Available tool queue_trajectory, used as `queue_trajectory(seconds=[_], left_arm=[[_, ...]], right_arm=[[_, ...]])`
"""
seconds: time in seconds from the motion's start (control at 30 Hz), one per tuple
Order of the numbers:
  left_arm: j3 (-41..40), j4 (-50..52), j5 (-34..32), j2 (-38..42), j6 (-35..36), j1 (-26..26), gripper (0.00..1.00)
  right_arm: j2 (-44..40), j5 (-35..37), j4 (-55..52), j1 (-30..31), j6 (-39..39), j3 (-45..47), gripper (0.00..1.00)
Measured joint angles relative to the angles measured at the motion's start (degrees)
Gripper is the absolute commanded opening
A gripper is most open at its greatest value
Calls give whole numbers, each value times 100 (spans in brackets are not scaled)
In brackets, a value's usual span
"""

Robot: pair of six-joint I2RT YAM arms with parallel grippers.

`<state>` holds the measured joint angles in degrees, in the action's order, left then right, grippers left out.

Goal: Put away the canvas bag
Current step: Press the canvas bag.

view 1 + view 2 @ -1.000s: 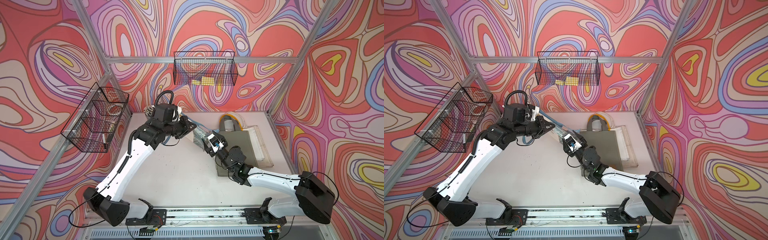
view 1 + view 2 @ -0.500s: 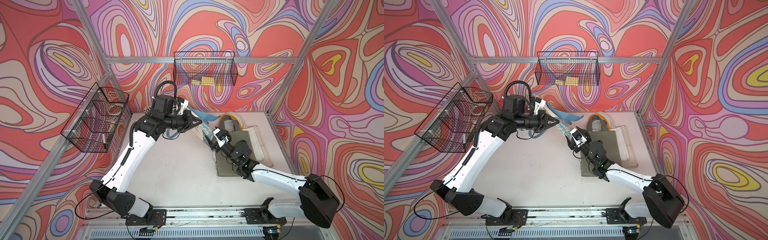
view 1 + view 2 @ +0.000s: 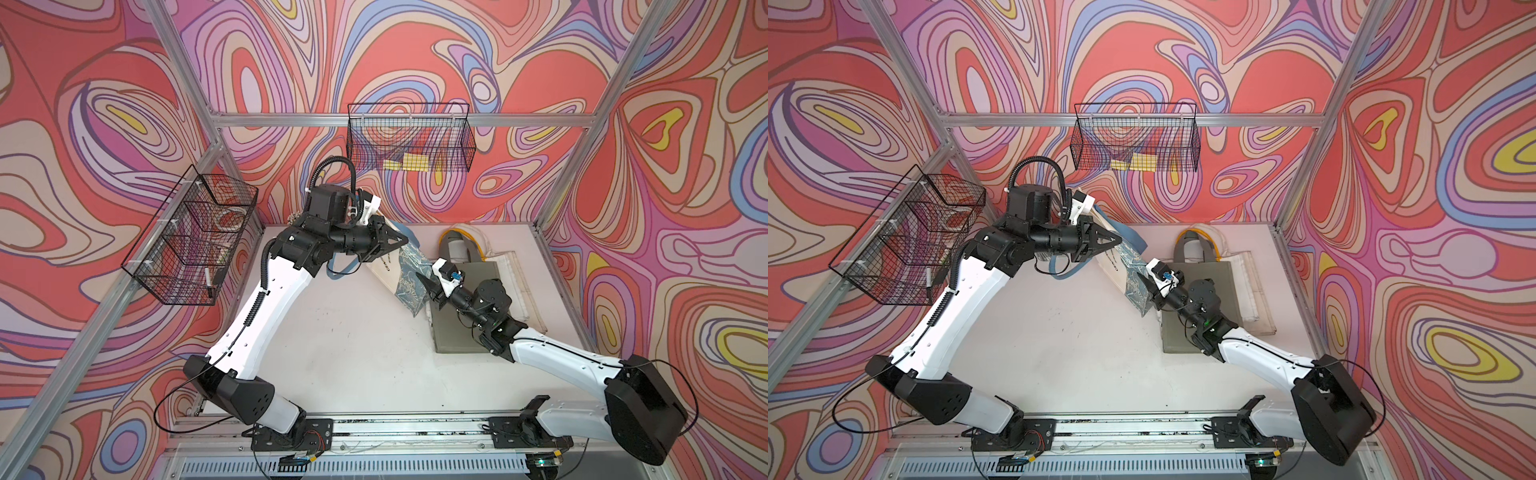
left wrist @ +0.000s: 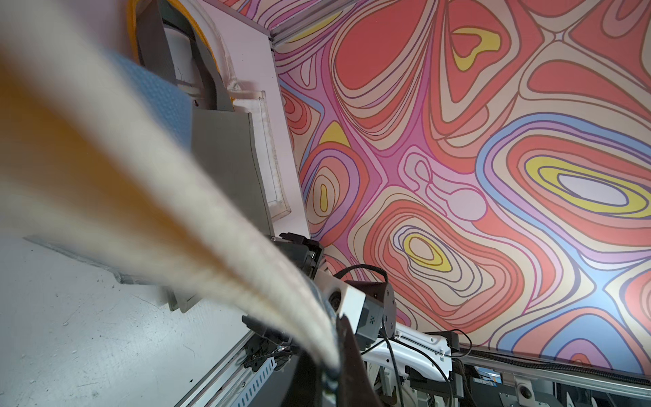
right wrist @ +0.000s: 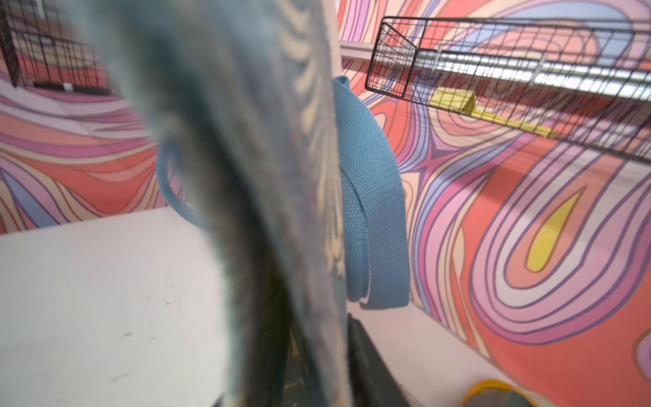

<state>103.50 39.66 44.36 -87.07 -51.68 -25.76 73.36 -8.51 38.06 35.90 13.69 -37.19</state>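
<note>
The canvas bag (image 3: 402, 270) (image 3: 1128, 272) is cream with a blue print and blue straps (image 5: 370, 211). It hangs above the table between the two arms. My left gripper (image 3: 405, 240) (image 3: 1120, 240) is shut on the bag's top edge, and the cream fabric (image 4: 141, 183) runs down into its jaws in the left wrist view. My right gripper (image 3: 424, 285) (image 3: 1144, 286) is closing on the bag's lower edge. In the right wrist view the printed cloth (image 5: 246, 176) fills the space between the jaws, with a black finger (image 5: 359, 338) beside it.
A grey tote (image 3: 465, 328) lies on the table's right side under my right arm, on top of a whitish bag (image 3: 517, 282) with yellow handles. Two wire baskets hang on the walls: one at the back (image 3: 411, 141) with yellow items, one at the left (image 3: 191, 237).
The left arm has lifted the bag up and toward the back. The right gripper has partly closed around the bag's lower edge.
</note>
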Motion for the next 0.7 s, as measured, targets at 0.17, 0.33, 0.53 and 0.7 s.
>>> queue_trajectory(seconds=[0.17, 0.33, 0.53, 0.7], left_arm=[[0, -90, 4, -61, -138, 2, 0], [46, -221, 31, -103, -289, 26, 0], [315, -236, 35, -188, -323, 31, 0], [481, -216, 48, -247, -361, 26, 0]], right_arm=[[125, 20, 122, -13, -28, 2, 35], [378, 199, 485, -22, -214, 201, 63], [817, 459, 1071, -22, -463, 511, 64], [1211, 608, 1523, -31, -627, 640, 62]])
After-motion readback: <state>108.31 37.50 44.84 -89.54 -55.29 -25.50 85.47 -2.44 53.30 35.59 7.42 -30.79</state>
